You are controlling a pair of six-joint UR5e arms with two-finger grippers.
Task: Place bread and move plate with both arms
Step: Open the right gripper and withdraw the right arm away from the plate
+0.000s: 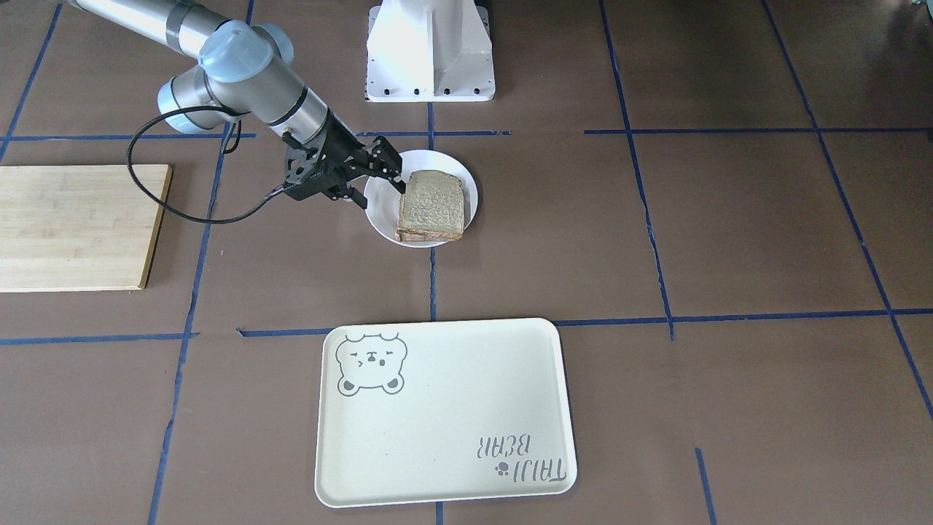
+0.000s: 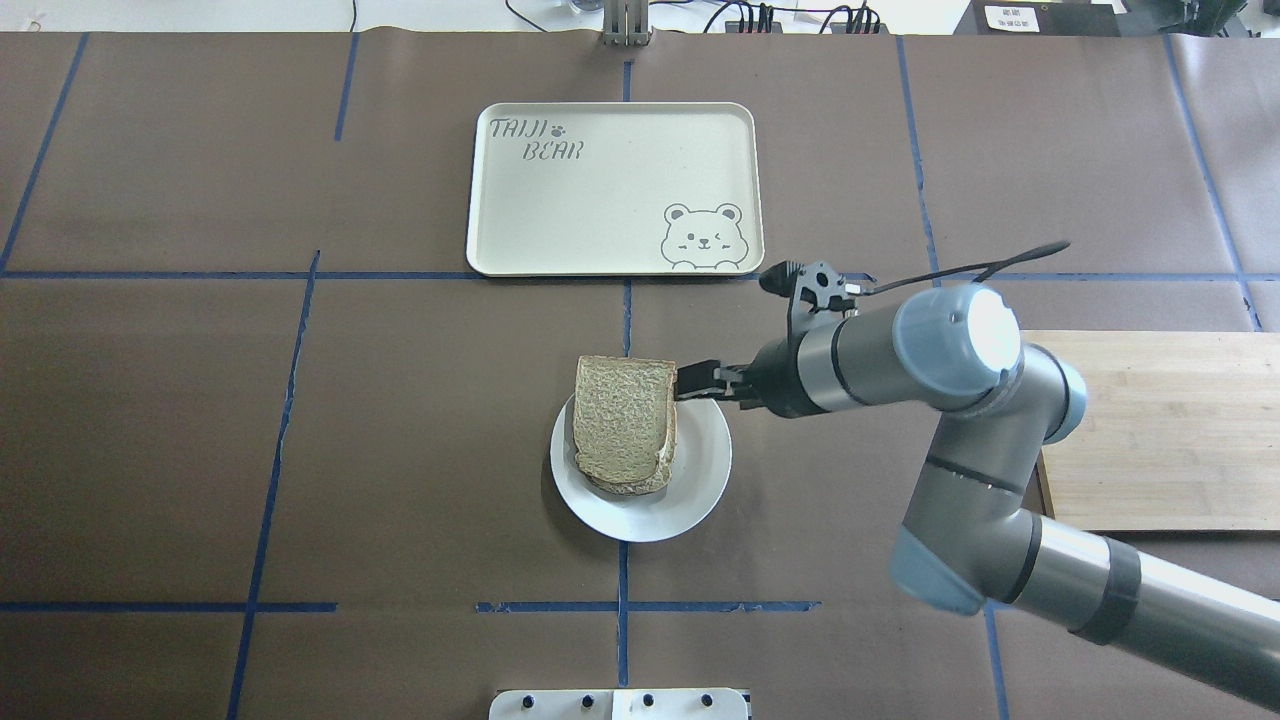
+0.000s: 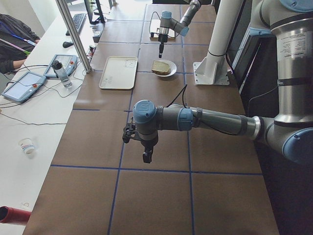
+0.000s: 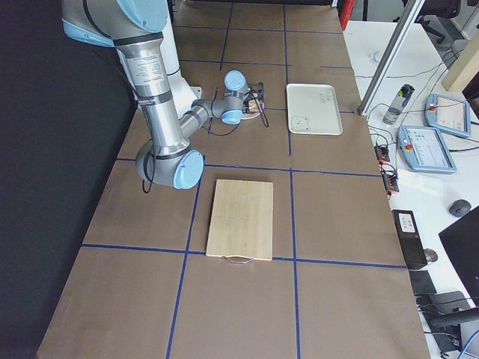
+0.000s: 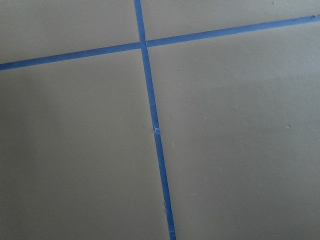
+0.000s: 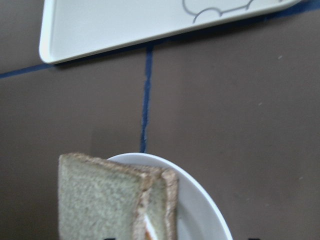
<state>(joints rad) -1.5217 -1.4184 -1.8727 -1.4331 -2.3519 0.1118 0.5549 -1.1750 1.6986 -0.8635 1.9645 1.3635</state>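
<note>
The bread [image 1: 431,204] lies tilted on top of another slice on the white plate [image 1: 379,211], mid-table. In the overhead view the bread [image 2: 622,415] overhangs the far rim of the plate [image 2: 700,480]. My right gripper [image 1: 380,193] is open right beside the bread, low over the plate's edge, with one fingertip at the bread's corner. The right wrist view shows the two stacked slices [image 6: 95,200] with something white between them, on the plate [image 6: 200,210]. My left gripper [image 3: 146,156] hangs over bare table far from the plate; I cannot tell whether it is open or shut.
A cream bear tray [image 2: 610,180] lies beyond the plate on the operators' side. A bamboo cutting board [image 2: 1160,430] lies on the robot's right. The white pedestal [image 1: 430,51] stands behind the plate. Blue tape lines cross the brown table.
</note>
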